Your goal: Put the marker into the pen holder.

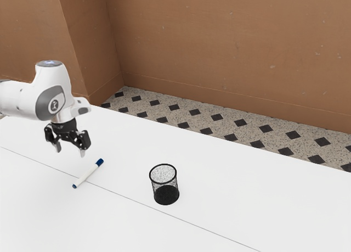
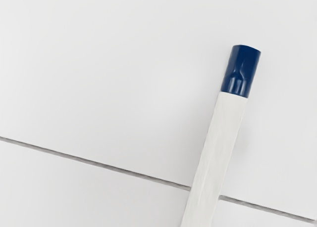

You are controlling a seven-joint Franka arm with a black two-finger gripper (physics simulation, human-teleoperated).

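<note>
My gripper [image 1: 69,150] hangs above the table at the exterior view's left, its fingers standing apart with nothing between them. Below it and a little toward the exterior view's right, a white marker [image 1: 88,174] with a blue cap lies flat across the table's seam. In the wrist view the marker [image 2: 216,148] shows its blue cap and part of the white barrel. The black mesh pen holder [image 1: 166,195] stands upright on the table, apart from the marker, toward the middle of the exterior view; I see nothing inside it.
The white table [image 1: 230,191] has a thin dark seam running across it. Beyond its far edge lie a patterned tile floor [image 1: 181,113] and a brown wall [image 1: 230,49].
</note>
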